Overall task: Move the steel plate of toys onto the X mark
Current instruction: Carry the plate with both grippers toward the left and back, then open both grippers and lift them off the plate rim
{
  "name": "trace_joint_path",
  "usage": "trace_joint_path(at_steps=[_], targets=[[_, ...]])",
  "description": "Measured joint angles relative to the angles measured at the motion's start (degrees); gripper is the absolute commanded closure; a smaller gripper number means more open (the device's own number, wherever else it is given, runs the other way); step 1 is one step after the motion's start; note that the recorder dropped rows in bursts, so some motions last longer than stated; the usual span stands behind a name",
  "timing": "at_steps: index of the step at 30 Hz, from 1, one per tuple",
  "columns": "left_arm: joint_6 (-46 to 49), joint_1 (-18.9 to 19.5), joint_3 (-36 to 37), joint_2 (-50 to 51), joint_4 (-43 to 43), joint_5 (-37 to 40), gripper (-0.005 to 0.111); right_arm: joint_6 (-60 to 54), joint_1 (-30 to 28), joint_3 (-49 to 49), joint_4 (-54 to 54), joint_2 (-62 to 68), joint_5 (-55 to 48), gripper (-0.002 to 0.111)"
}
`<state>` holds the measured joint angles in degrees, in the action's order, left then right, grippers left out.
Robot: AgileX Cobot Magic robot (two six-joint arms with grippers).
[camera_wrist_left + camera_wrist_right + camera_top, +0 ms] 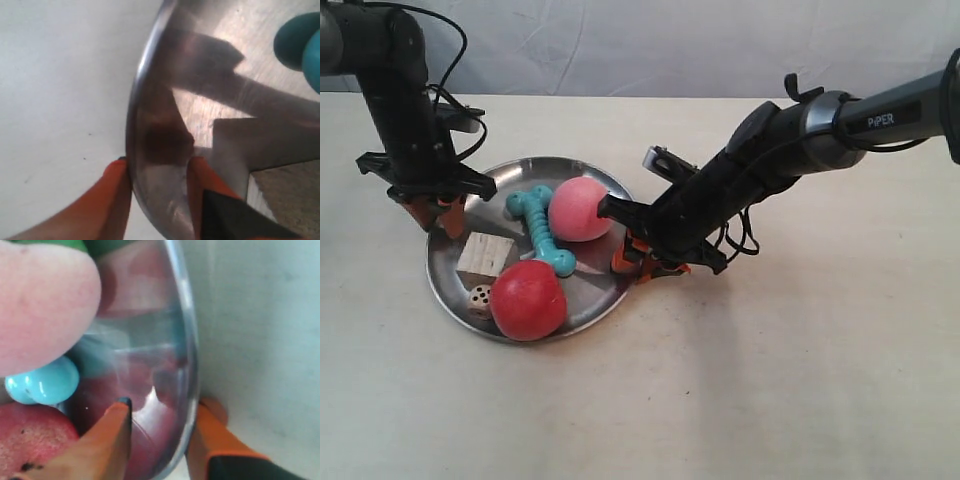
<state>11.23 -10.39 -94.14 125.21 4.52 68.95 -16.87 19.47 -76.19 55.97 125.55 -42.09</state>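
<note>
The steel plate (pixel 455 285) lies on the cream table with a red ball (pixel 527 299), a pink peach-like ball (pixel 580 209), a teal bone (pixel 542 230), a wooden cube (pixel 485 254) and a small die (pixel 480 298) in it. My left gripper (pixel 440 215) is the arm at the exterior view's left. It straddles the rim (pixel 137 120), one orange finger (pixel 117 200) outside and one inside, not yet shut on it. My right gripper (pixel 645 262) straddles the opposite rim (pixel 190 340) beside the pink ball (pixel 40 305). The X mark is out of view.
A pale cloth backdrop (pixel 670 45) closes off the table's far edge. Bare cream tabletop (pixel 800 380) stretches to the front and right of the plate. Black cables hang off both arms.
</note>
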Motion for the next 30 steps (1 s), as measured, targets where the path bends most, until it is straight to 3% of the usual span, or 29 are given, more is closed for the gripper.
trace_joint_path(at_steps=[12, 20, 23, 27, 30], targets=[[-5.30, -0.46, 0.10, 0.00, -4.52, 0.68, 0.070, 3.91, 0.36, -0.65, -4.51, -0.21, -1.17, 0.071], [-7.59, 4.03, 0.10, 0.00, -4.83, 0.68, 0.071, 4.87, 0.50, -0.85, -8.33, -1.51, -1.52, 0.071], [-8.43, 5.37, 0.10, 0.00, -4.83, 0.68, 0.080, 5.81, 0.50, -0.74, -11.24, -3.94, -1.52, 0.071], [-8.84, 6.09, 0.10, -1.76, -3.93, 0.68, 0.106, 10.68, 0.62, -0.74, -20.08, -9.13, -1.55, 0.071], [-8.63, 6.18, 0.10, -4.71, -2.54, 0.68, 0.107, 15.46, 0.62, -0.74, -29.40, -12.70, -3.05, 0.085]])
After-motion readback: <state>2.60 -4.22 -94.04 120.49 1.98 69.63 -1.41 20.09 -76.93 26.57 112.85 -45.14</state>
